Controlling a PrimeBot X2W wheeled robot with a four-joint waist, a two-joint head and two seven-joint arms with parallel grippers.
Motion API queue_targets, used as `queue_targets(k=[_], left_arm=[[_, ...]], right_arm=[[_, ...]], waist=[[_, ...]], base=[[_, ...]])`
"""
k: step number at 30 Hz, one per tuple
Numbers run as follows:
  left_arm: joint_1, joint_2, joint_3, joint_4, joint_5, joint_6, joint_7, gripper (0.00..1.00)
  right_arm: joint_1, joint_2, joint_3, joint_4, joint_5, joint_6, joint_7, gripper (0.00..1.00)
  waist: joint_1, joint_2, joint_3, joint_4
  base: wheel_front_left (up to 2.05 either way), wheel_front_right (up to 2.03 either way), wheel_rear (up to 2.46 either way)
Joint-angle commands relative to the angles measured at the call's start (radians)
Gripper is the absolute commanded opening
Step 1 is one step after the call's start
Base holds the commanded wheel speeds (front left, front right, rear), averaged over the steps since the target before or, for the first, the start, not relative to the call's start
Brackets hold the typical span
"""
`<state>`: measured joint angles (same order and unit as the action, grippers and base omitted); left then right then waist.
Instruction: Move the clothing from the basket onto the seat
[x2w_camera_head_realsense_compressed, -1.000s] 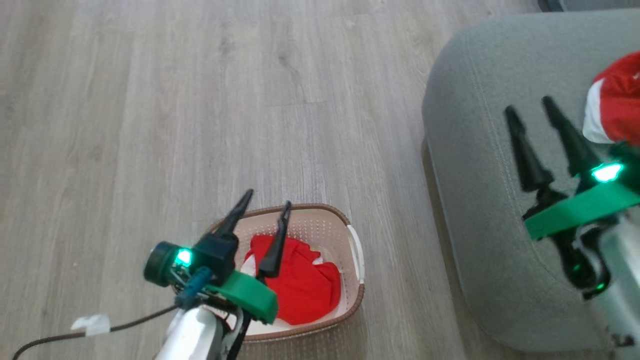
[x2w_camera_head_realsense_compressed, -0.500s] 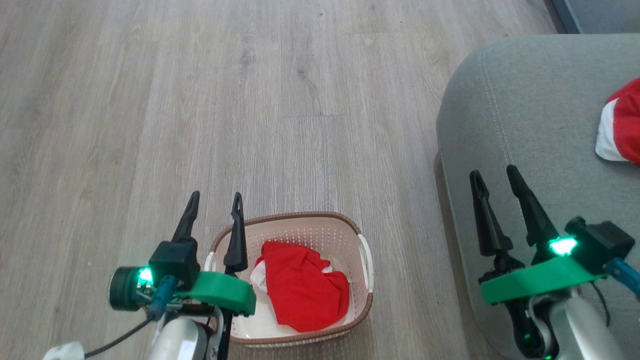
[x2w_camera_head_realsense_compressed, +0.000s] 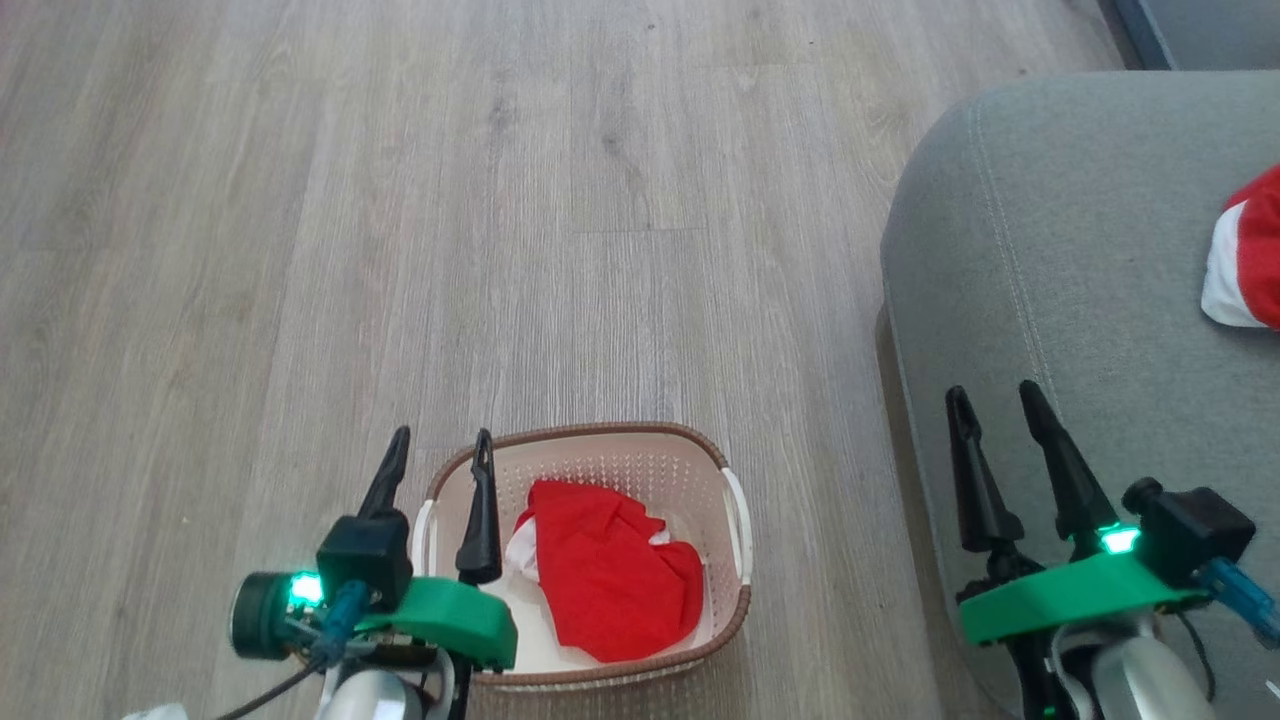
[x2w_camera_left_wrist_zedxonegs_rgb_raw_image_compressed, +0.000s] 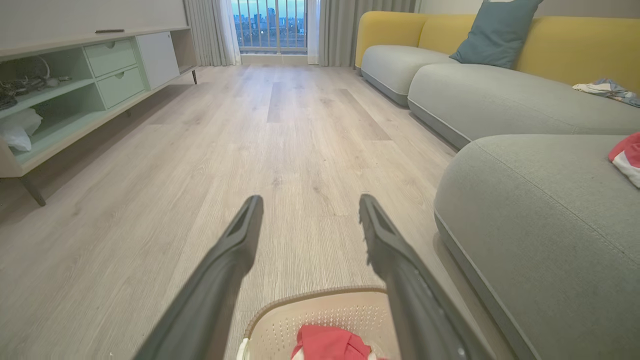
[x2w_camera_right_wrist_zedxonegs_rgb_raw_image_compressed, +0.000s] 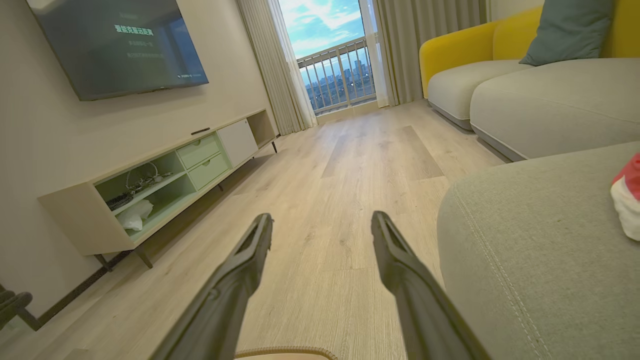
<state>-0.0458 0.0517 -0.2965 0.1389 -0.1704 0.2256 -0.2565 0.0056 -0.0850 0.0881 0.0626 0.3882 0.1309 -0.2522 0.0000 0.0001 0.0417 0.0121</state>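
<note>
On the wood floor stands the cream basket (x2w_camera_head_realsense_compressed: 735, 575) with a brown rim, and one red piece of clothing (x2w_camera_head_realsense_compressed: 610, 585) lies crumpled inside it. My left gripper (x2w_camera_head_realsense_compressed: 443, 447) hovers open and empty over the basket's left rim. The grey-green seat (x2w_camera_head_realsense_compressed: 1060, 250) rises at the right, with another red and white garment (x2w_camera_head_realsense_compressed: 1250, 260) lying at its right edge. Over the seat's front left part my right gripper (x2w_camera_head_realsense_compressed: 990, 398) is open, nothing between its fingers. In the left wrist view the basket (x2w_camera_left_wrist_zedxonegs_rgb_raw_image_compressed: 280, 320) and the red cloth (x2w_camera_left_wrist_zedxonegs_rgb_raw_image_compressed: 327, 345) sit low between the fingers (x2w_camera_left_wrist_zedxonegs_rgb_raw_image_compressed: 235, 250).
A long grey and yellow sofa (x2w_camera_left_wrist_zedxonegs_rgb_raw_image_compressed: 500, 95) with a blue cushion runs beyond the seat. A low pale-green TV cabinet (x2w_camera_right_wrist_zedxonegs_rgb_raw_image_compressed: 165, 185) lines the left wall under a wall screen (x2w_camera_right_wrist_zedxonegs_rgb_raw_image_compressed: 120, 45). Bare wood floor (x2w_camera_head_realsense_compressed: 400, 250) lies ahead of the basket.
My right gripper has pulled back from the red garment on the seat and come down to the lower right. My left gripper swung off the basket's clothing to its left rim. The camera shifted.
</note>
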Motion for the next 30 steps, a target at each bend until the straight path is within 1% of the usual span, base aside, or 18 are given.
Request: queue_targets(k=[1,10,23,30], left_arm=[[-0.026,-0.001,0.025,-0.026,-0.010,-0.004,-0.005,1.00],[-0.032,-0.001,0.023,-0.008,-0.025,-0.023,-0.005,1.00],[-0.034,-0.001,0.016,-0.005,-0.024,-0.033,-0.005,1.00],[-0.048,-0.001,0.009,-0.016,-0.025,-0.031,-0.005,1.00]], right_arm=[[-0.021,0.004,0.013,-0.028,-0.009,0.000,-0.009,1.00],[-0.032,0.013,-0.007,-0.018,-0.019,0.000,-0.009,1.00],[-0.036,0.013,-0.028,-0.021,-0.010,0.000,-0.010,1.00],[-0.044,0.008,-0.033,-0.025,-0.016,0.000,-0.010,1.00]], waist=[[0.0000,-0.0001,0.001,0.001],[0.0000,-0.0001,0.011,0.008],[0.0000,-0.0001,0.012,0.010],[0.0000,-0.0001,0.041,0.009]], base=[[0.00,0.00,0.00],[0.00,0.00,0.00],[0.00,0.00,0.00],[0.00,0.00,0.00]])
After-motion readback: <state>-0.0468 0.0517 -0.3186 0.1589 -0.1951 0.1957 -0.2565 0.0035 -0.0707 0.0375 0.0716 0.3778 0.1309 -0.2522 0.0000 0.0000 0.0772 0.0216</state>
